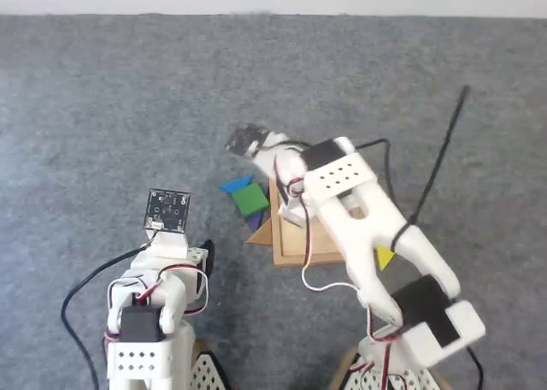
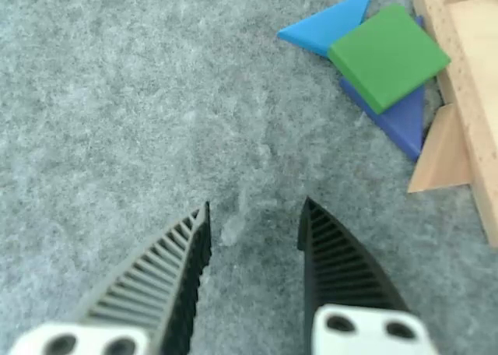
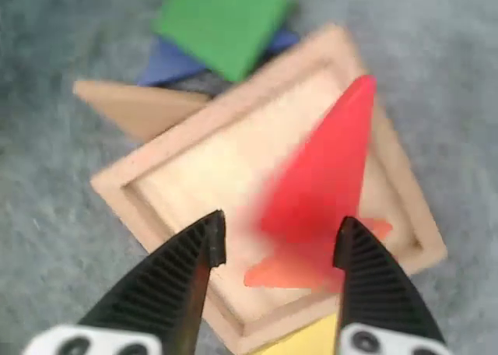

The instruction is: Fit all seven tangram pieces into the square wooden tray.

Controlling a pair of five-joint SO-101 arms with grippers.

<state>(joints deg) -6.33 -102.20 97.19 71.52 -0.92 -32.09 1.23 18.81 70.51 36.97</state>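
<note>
The red triangle point(image 3: 319, 176), likely light, stiff and slick, is held over the square wooden tray point(image 3: 233, 98) between the right jaws in an edge-to-edge pinch; the left jaws are hanging parted over the desk point(image 2: 117, 98).

High camera looks down on the table point(image 1: 102, 91); both close wrist cameras share the green square point(image 2: 387, 55).
</note>
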